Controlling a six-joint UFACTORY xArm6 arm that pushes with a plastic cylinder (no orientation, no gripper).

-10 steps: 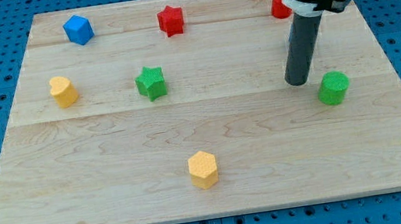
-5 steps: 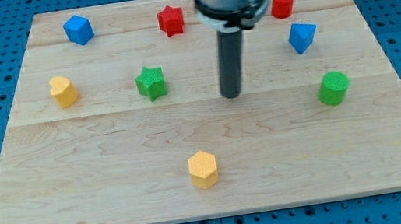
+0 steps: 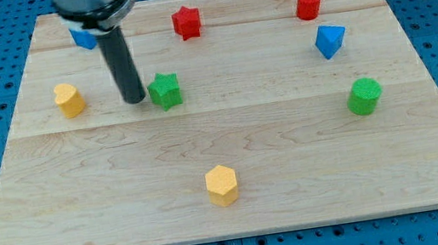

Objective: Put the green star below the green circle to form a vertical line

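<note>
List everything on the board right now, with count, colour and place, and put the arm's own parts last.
green star: 1, green, left of centre
green circle: 1, green, the view's right
red star: 1, red, top centre
red cylinder: 1, red, top right
blue triangular block: 1, blue, right, below the red cylinder
blue block: 1, blue, top left, partly hidden by the rod
yellow heart: 1, yellow, left
yellow hexagon: 1, yellow, bottom centre
my tip: 1, dark, just left of the green star
</note>
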